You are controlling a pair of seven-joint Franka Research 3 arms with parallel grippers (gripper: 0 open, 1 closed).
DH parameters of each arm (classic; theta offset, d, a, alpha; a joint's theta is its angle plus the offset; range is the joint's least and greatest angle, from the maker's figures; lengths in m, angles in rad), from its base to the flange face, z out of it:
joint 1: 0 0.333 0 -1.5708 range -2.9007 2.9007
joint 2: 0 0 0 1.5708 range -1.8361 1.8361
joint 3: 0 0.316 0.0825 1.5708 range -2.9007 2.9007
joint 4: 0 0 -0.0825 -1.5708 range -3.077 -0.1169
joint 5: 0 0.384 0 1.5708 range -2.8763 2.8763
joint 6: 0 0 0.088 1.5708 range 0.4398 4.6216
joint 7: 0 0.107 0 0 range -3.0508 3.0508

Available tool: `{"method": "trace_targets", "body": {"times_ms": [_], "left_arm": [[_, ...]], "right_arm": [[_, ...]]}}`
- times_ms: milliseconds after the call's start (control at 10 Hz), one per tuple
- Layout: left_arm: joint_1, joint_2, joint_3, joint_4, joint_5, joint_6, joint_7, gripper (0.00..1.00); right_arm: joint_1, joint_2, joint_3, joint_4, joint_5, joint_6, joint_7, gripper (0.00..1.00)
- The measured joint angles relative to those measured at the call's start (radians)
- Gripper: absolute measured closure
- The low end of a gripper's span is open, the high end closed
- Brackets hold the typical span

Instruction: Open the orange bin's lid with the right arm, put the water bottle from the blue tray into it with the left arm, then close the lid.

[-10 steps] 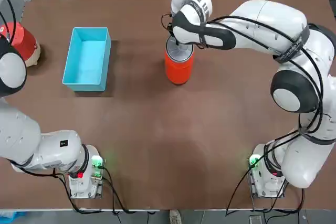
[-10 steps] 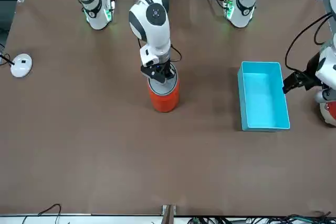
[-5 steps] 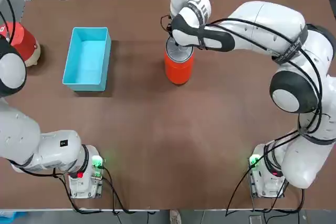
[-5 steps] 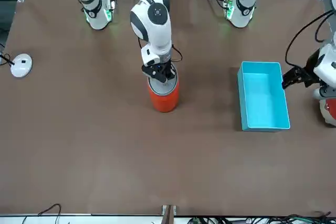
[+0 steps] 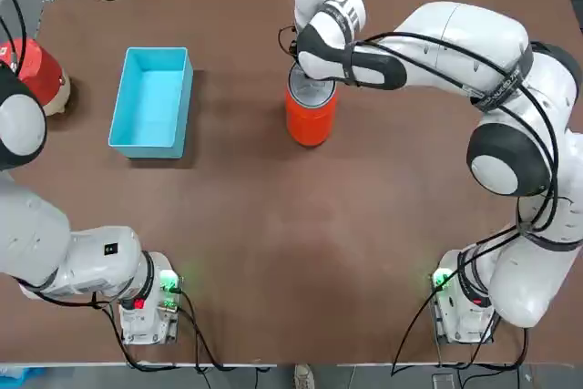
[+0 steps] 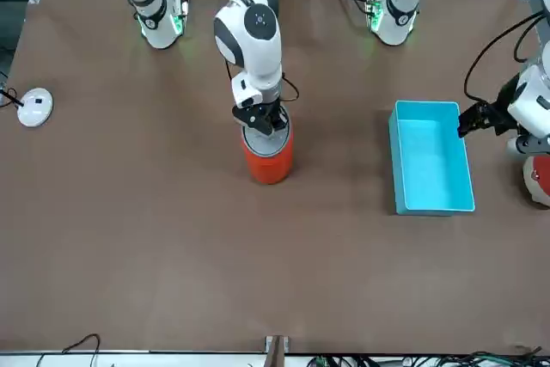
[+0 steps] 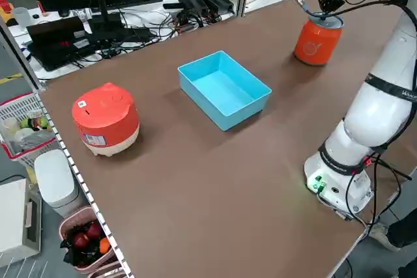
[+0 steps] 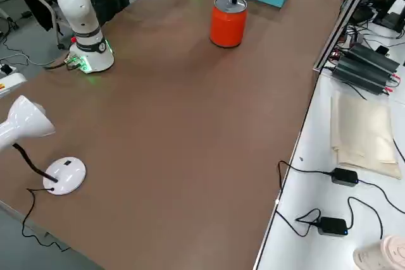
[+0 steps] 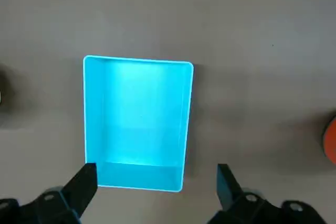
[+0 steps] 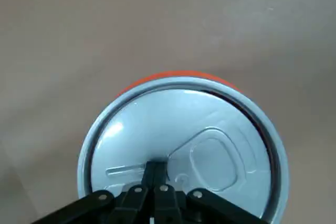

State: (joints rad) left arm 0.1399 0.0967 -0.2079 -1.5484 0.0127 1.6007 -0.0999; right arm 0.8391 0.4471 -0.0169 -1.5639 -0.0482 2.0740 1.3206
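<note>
On the bin mid-table we see the right gripper, fingers pressed together, tips touching the lid, which sits flat on the bin. Well apart toward the robot's left lies the tray; we see only bare blue floor inside, and the bottle shows in none of the views. Left gripper hangs above the tray's end, fingers spread wide, holding nothing. A red-and-cream pot stands beyond the tray.
</note>
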Motion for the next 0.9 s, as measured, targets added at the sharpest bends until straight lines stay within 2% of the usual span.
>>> {"method": "trace_targets", "body": {"times_ms": [300,500,700,900], "left_arm": [[0.0,0.0,0.0,0.002,0.0,-0.008,0.002,0.0],[0.001,-0.001,0.0,0.005,0.0,-0.008,0.002,0.0],[0.001,-0.001,0.0,0.005,0.0,-0.008,0.003,0.0],[0.002,-0.001,0.0,0.006,0.0,-0.008,0.003,0.0]], "right_arm": [[-0.001,0.0,-0.001,0.042,0.001,-0.079,-0.002,0.99],[-0.015,-0.032,-0.01,0.064,0.0,-0.164,-0.055,0.99],[-0.09,-0.108,-0.018,0.071,0.0,-0.278,-0.172,0.98],[-0.228,-0.205,-0.023,0.075,0.003,-0.383,-0.346,0.98]]}}
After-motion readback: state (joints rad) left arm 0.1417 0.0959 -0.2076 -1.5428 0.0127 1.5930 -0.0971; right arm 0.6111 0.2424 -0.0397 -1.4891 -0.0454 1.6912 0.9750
